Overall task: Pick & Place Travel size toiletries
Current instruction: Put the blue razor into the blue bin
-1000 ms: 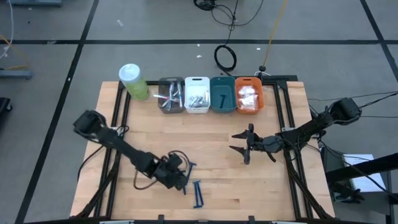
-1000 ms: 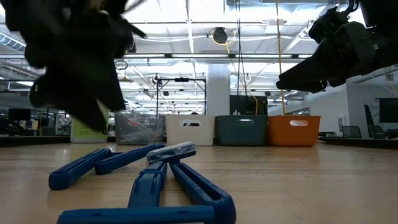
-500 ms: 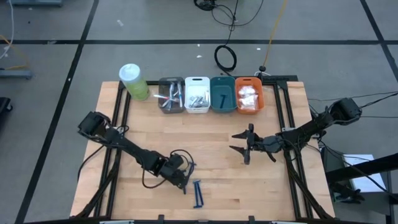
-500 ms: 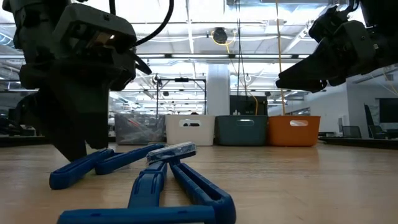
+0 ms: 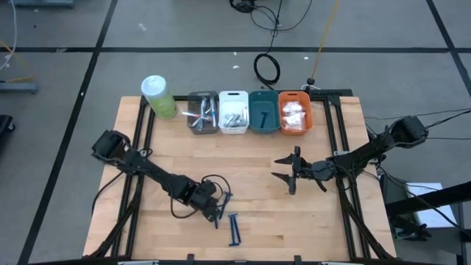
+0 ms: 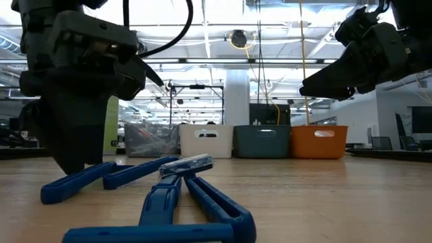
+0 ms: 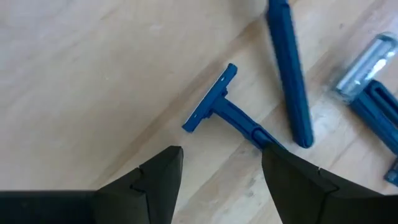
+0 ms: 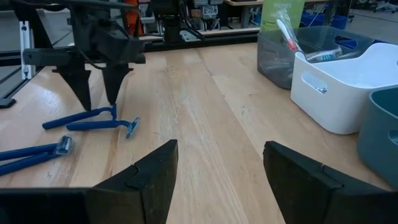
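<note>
Left wrist view showed the left gripper (image 7: 219, 169) open astride a dark blue T-shaped plastic razor (image 7: 231, 114); closing risked nudging neighbouring razors (image 7: 290, 68).

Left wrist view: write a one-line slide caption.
Open left gripper poised over a blue razor on the wooden table.

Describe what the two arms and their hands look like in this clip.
Both arms are dark, slim, jointed links with black cables looping alongside. The left hand and right hand each end in two black, tapering, wedge-shaped fingers. No markings are legible.
</note>
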You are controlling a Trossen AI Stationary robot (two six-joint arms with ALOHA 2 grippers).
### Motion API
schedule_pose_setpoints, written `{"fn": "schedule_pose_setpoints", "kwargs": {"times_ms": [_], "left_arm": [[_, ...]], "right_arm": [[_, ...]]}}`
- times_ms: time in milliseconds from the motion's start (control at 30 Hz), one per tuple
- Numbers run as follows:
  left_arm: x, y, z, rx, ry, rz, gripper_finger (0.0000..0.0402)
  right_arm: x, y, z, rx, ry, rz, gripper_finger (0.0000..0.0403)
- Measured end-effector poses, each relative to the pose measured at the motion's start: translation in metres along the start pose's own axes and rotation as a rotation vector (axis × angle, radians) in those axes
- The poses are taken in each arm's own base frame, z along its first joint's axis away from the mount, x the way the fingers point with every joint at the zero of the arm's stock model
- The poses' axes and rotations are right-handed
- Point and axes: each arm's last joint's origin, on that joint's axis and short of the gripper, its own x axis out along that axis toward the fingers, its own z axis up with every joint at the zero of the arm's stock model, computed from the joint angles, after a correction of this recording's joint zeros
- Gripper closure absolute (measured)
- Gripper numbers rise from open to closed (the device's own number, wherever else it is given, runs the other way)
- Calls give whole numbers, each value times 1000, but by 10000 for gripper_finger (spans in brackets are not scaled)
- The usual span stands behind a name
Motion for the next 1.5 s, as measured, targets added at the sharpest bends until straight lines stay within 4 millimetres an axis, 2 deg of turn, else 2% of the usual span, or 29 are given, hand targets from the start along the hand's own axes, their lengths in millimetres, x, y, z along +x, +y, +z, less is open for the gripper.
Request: {"fn": "schedule_pose_setpoints", "kwargs": {"times_ms": [167,267,367,433,600,733,833,1067,1333,1500], "left_arm": [[-4,10,8,-21,9,73,177],[-10,22,15,-45,-47,170,177],[-18,33,24,-110,-93,239,176],[-26,36,28,-126,-107,223,176],[-46,34,34,-92,-178,159,176],[-49,33,33,-137,-192,137,176],[-53,23,32,-146,-203,96,176],[-37,9,33,-125,-205,109,176],[-8,9,34,-159,-176,184,176],[-6,9,32,-133,-186,201,176]], "right_arm": [[0,0,0,0,0,0,179],[0,0,0,0,-1,0,179],[0,0,0,2,-3,0,179],[0,0,0,2,-3,1,179],[0,0,0,1,-2,0,179],[0,0,0,0,1,0,179],[0,0,0,-1,0,-1,179],[1,-2,0,1,3,-14,179],[1,-2,0,9,2,-14,179],[1,-2,0,15,3,-13,179]]}}
